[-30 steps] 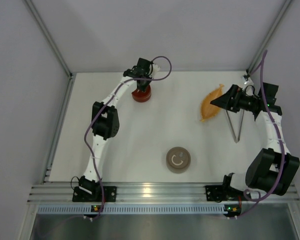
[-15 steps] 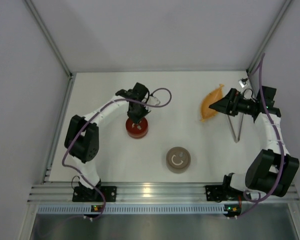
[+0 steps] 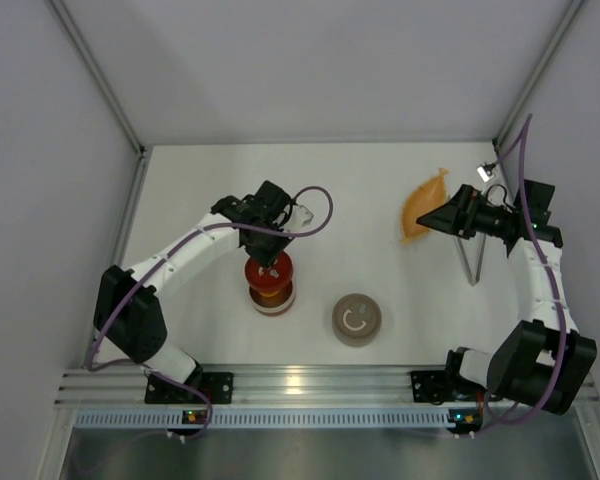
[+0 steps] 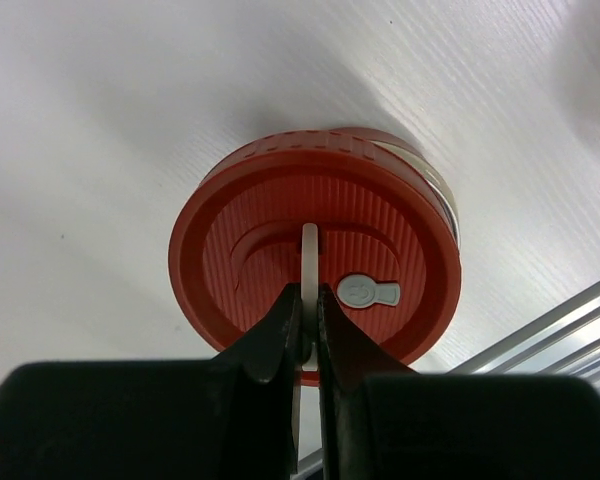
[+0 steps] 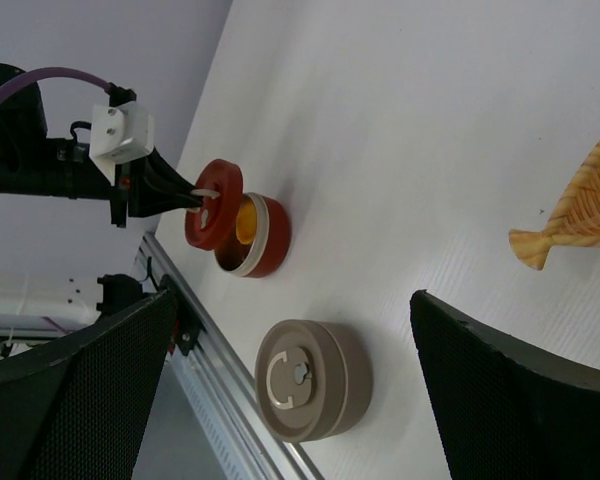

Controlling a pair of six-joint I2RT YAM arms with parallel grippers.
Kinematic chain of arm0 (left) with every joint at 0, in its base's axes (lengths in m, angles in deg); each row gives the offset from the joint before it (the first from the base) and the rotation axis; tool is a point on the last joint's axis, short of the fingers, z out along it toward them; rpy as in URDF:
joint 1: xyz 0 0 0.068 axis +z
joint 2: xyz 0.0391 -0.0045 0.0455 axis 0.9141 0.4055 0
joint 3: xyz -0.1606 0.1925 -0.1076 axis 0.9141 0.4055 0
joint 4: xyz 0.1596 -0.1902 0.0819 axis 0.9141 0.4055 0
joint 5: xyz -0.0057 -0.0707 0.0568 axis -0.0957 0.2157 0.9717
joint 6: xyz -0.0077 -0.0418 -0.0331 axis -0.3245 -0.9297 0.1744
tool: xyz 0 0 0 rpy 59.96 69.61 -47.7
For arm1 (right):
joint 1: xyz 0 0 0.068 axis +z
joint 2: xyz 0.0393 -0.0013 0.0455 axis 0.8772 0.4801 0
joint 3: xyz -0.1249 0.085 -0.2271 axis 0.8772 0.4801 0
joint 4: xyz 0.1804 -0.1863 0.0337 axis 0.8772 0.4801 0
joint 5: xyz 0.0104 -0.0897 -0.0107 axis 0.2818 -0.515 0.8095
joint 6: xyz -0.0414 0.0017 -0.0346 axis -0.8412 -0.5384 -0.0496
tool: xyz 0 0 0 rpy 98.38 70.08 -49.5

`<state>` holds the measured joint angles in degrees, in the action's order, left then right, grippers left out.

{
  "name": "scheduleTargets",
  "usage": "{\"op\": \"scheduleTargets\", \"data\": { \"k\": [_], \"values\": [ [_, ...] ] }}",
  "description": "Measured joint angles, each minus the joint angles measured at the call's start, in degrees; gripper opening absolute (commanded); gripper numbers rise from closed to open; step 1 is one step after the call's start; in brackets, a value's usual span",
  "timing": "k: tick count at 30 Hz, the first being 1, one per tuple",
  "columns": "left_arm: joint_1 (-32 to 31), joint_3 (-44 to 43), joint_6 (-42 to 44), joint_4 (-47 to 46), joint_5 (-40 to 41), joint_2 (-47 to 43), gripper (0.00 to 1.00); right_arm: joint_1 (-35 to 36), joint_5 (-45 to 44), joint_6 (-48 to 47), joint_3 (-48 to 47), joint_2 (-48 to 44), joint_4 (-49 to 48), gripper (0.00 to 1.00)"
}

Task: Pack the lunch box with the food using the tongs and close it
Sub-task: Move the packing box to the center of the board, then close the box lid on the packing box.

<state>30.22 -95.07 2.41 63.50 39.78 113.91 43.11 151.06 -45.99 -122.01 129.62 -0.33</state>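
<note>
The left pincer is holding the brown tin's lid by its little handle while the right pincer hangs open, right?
Not quite: the left pincer holds the lid of the red tin by its little handle, as the right wrist view shows; the brown tin is shut. The right pincer does hang open.

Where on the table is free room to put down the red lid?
Free: the wide patch between the red tin and the back wall, and the middle strip between red tin and orange dish. Crowded: near the beige tin, and the right side, with dish, tongs and open right tool.
</note>
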Motion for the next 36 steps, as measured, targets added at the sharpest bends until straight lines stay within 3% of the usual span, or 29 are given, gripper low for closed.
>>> {"op": "scheduleTargets", "data": {
  "k": [4,13,27,36],
  "values": [
    [-0.96,0.02,-3.15,0.09,1.03,0.00,0.00,0.00,-0.02,-0.55,0.02,-0.76,0.35,0.99],
    [-4.39,1.49,-20.92,2.40,11.54,-1.99,0.00,0.00,-0.31,-2.45,0.02,-0.92,2.64,0.99],
    [-4.31,7.89,-31.36,1.14,3.21,-7.43,0.00,0.00,-1.01,-2.56,0.66,-1.27,2.86,0.99],
    [-4.31,9.05,-35.17,-4.00,5.27,-6.93,0.00,0.00,-1.20,-2.58,0.96,-1.27,2.99,0.99]
  ]
}}
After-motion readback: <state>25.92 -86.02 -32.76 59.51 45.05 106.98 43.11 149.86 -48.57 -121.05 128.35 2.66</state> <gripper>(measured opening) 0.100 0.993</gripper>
